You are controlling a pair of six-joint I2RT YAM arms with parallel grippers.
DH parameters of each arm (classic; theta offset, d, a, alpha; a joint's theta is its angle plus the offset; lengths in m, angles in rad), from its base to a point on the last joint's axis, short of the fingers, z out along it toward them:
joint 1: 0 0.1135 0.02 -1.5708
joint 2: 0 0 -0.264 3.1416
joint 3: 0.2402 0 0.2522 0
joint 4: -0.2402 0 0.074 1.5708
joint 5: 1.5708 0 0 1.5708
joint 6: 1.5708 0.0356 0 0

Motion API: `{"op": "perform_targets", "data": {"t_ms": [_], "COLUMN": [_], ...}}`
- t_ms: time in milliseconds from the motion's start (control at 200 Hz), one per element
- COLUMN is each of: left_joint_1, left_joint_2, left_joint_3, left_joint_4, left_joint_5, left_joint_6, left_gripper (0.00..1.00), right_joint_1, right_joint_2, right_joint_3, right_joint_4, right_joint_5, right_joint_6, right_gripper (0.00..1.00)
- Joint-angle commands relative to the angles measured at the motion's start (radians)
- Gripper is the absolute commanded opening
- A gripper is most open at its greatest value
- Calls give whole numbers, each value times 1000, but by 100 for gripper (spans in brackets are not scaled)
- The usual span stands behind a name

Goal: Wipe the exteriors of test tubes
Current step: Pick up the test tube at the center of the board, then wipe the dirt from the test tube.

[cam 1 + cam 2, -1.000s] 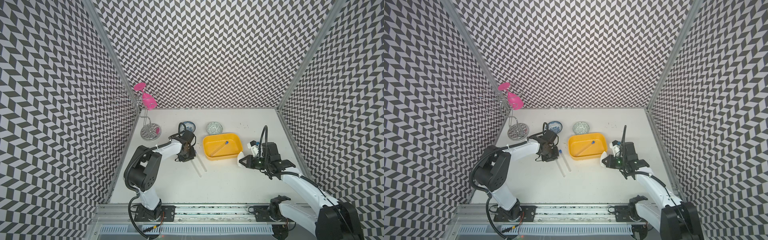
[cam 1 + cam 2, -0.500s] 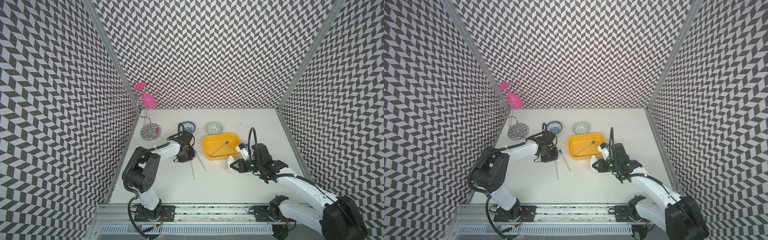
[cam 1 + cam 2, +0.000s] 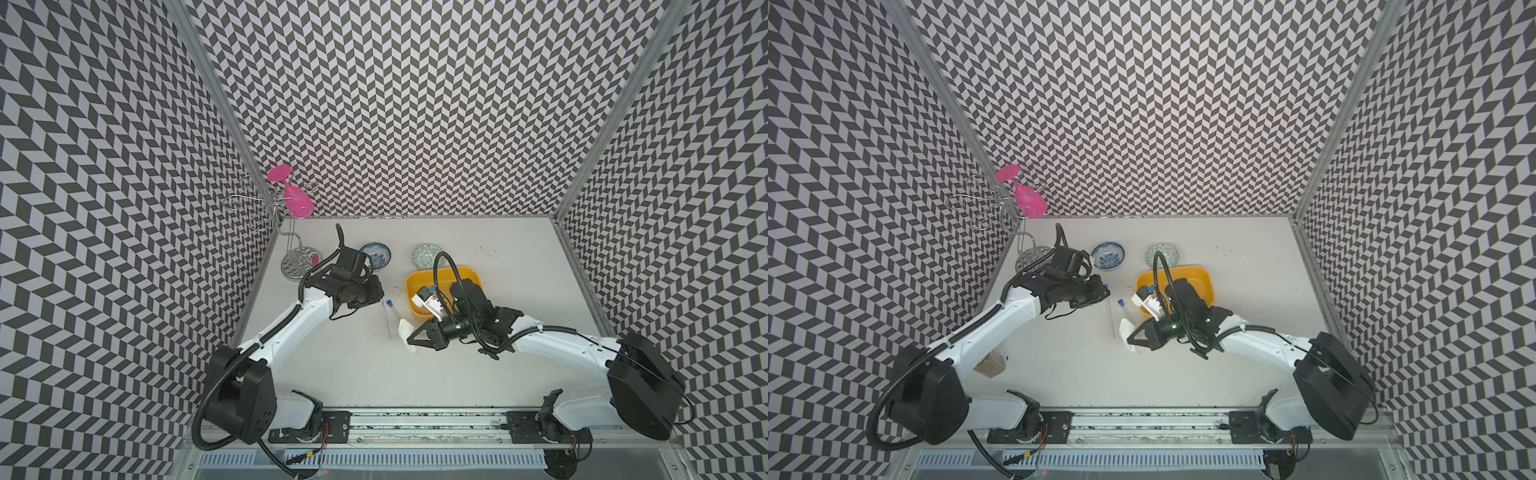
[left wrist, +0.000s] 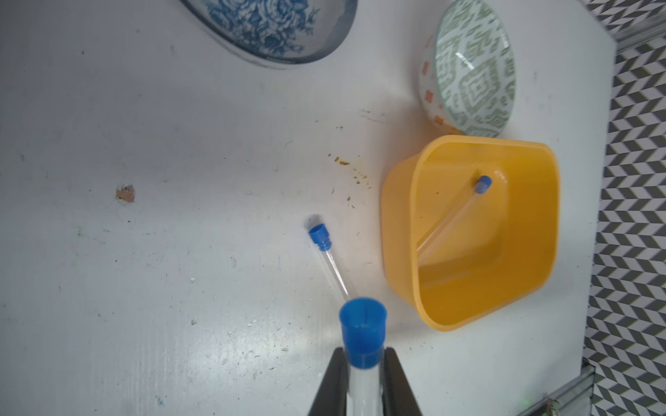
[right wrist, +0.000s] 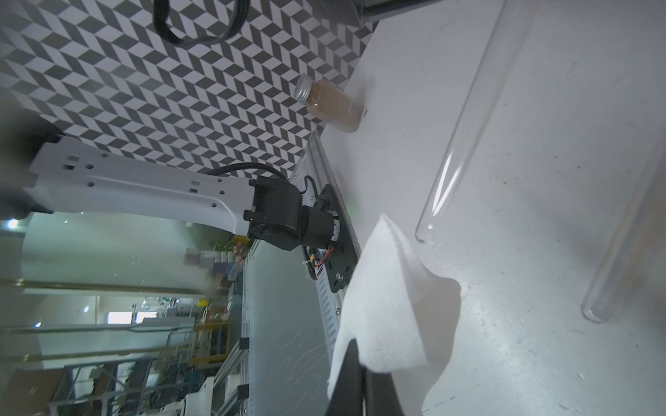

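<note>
My left gripper (image 4: 362,354) is shut on one of the test tubes (image 4: 362,389), just behind its blue cap, and it sits left of the yellow bin in a top view (image 3: 379,291). A second tube (image 4: 329,259) lies on the table just beyond it and shows in both top views (image 3: 389,303) (image 3: 1120,302). The third tube (image 4: 450,223) lies slanted inside the yellow bin (image 4: 403,252). My right gripper (image 5: 362,363) is shut on a white tissue (image 5: 389,306), which hangs close to the tubes' rounded ends (image 3: 405,332).
A blue floral bowl (image 3: 376,255) and a green patterned bowl (image 3: 426,254) stand behind the bin. At the back left is a wire rack (image 3: 301,262) with a pink glass (image 3: 297,199) hanging on it. A brown-filled jar (image 3: 990,365) stands by the left wall.
My left jaws have closed on a tube's capped end. The right arm has swung left with the tissue, from beside the bin to the tubes' rounded ends.
</note>
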Motion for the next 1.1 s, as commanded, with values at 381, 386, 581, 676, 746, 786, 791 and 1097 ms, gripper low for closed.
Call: {"op": "perform_targets", "data": {"t_ms": [381,386,581,676,746,786,791,1097], "left_joint_1": [0,0,1,0,0,1,1,1], "left_joint_2": [-172,-172,-196,-206,-214,-218,-219,-236], "left_joint_3": [18,18,10,4,-2,-4,-5,-7], "left_joint_4": [-97,-99,-117,-122,-125,-125,-125,-131], "left_joint_5": [56,56,71,80,89,93,93,92], "left_joint_6": [74,74,82,85,85,86,87,94], "left_gripper": [16,16,16,16,16,16,16,16], "right_joint_1": [37,37,37,37,37,36,35,32], "right_joint_2": [173,175,210,234,254,264,265,314], "right_joint_3": [191,192,230,258,282,296,297,392], "right_joint_4": [12,12,8,-8,-19,-20,-21,-29], "right_joint_5": [-18,-17,-1,8,12,12,14,17], "right_joint_6": [-56,-57,-63,-81,-89,-90,-90,-98], "right_gripper": [0,0,0,0,0,0,0,0]}}
